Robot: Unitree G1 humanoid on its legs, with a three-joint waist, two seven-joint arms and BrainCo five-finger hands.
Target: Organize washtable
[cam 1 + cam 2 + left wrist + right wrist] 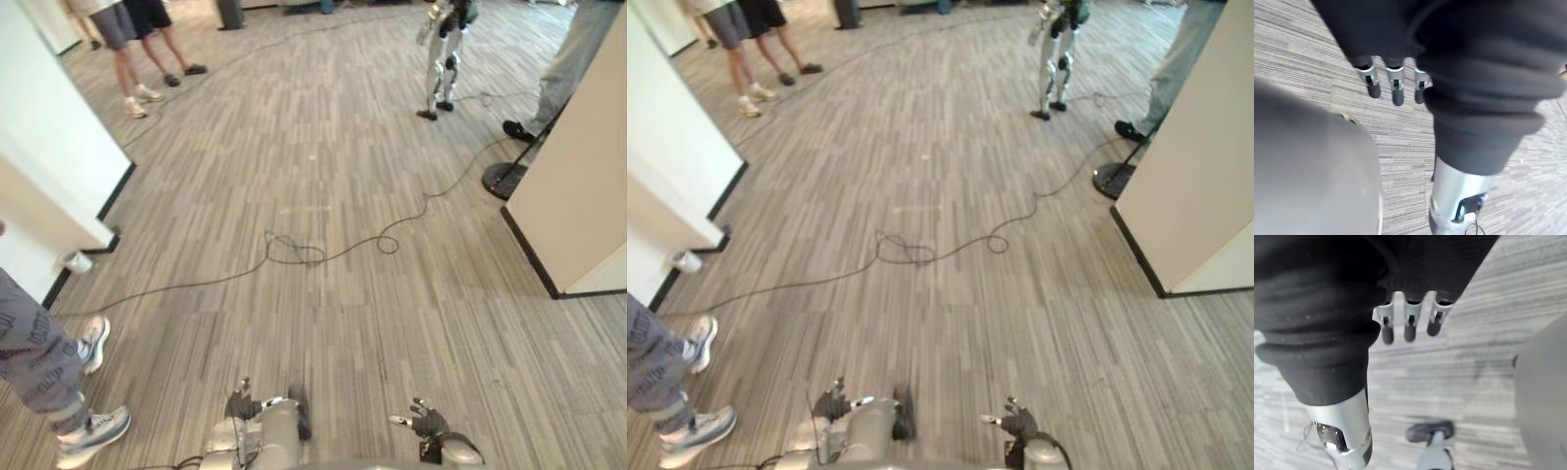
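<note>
My left robot hand [240,403] and right robot hand [423,421] hang empty, fingers loosely spread, over the floor [323,157] to the left of the beige partition [578,186]. I cannot tell where the washtable is, so I won't judge weight or hold points.

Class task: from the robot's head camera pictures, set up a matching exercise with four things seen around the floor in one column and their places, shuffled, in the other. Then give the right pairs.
Things
1. other humanoid robot
2. person in white sneakers
3. black round stand base
4. small white cylinder

Places
A. at the foot of the left white wall
B. far across the floor, towards the right
C. close by, at the lower left edge
D. by the far corner of the right partition

Pairs: 1-B, 2-C, 3-D, 4-A
</note>
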